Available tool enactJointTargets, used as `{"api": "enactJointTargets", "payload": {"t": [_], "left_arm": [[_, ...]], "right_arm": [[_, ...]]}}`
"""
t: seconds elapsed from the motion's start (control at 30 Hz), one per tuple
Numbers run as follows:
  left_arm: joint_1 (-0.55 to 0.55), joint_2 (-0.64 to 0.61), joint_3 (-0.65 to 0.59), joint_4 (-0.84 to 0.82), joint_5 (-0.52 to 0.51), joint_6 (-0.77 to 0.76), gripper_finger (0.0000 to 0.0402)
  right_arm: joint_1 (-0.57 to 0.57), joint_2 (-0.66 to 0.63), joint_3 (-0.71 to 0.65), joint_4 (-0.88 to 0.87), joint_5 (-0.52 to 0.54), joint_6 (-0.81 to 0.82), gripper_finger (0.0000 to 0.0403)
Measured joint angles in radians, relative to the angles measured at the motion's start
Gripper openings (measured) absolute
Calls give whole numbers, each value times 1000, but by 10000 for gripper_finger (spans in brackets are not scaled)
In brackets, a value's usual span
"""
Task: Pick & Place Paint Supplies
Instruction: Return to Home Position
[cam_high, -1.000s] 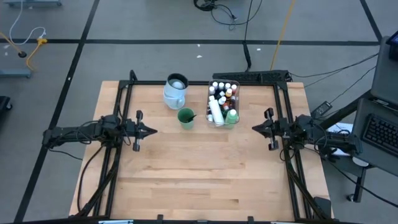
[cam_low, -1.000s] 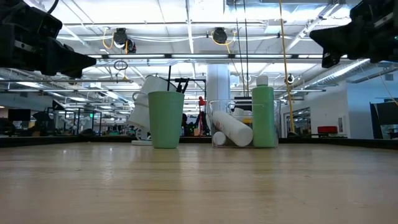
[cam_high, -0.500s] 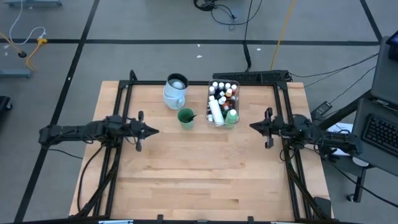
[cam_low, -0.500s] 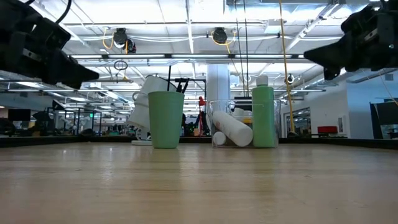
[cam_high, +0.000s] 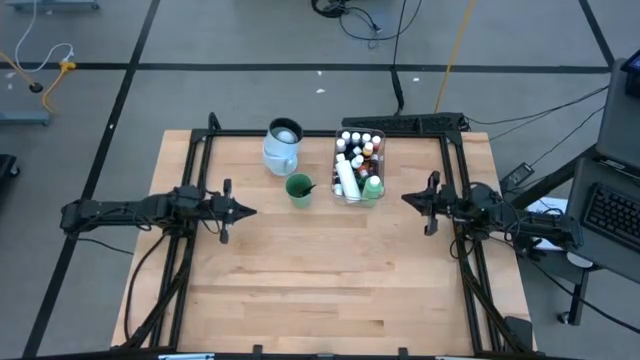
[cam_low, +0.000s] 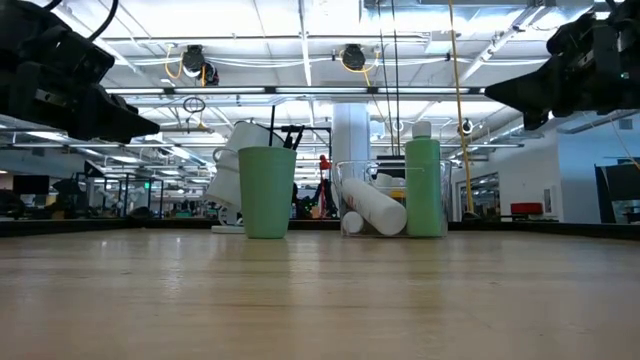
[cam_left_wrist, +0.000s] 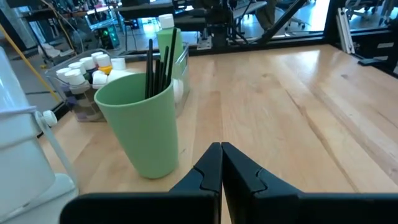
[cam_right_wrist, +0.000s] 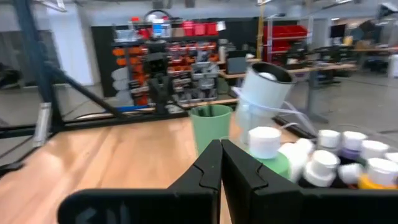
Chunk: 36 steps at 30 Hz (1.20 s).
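A clear tub (cam_high: 379, 160) at the table's far middle holds several tiny paint bottles (cam_high: 357, 145), a white bottle (cam_low: 375, 205) lying down and a green bottle (cam_low: 423, 190) standing upright. Left of the tub, a green cup (cam_high: 298, 188) stands on the wood with dark brushes (cam_left_wrist: 158, 65) sticking up out of it. My left gripper (cam_high: 250, 211) hovers shut at the left side, pointing toward the middle of the table; the cup (cam_left_wrist: 142, 127) is close ahead of it. My right gripper (cam_high: 405, 200) hovers shut at the right side, facing the tub.
A pale-blue jug (cam_high: 283, 145) stands behind the cup at the far edge. Black frame rails (cam_high: 196, 160) run along the table's left, right and far sides. Bare wood (cam_high: 320, 280) fills the near half of the table.
My left gripper has tipped slightly downward, staying in place. My right gripper has swung a little toward the table's far edge and the tub, its tip dipping slightly. Both stay shut.
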<state>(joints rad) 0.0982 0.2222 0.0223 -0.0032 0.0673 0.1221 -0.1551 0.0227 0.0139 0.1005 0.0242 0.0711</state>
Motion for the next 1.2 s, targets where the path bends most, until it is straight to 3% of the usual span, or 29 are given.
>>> {"api": "enactJointTargets", "payload": {"t": [0.5,0.7,1.2], "left_arm": [[0,0,0,6,1,0,5],[0,0,0,6,1,1,5],[0,0,0,7,1,1,5]], "right_arm": [[0,0,0,0,4,75,0],[0,0,0,11,83,232,0],[0,0,0,11,80,224,0]]}}
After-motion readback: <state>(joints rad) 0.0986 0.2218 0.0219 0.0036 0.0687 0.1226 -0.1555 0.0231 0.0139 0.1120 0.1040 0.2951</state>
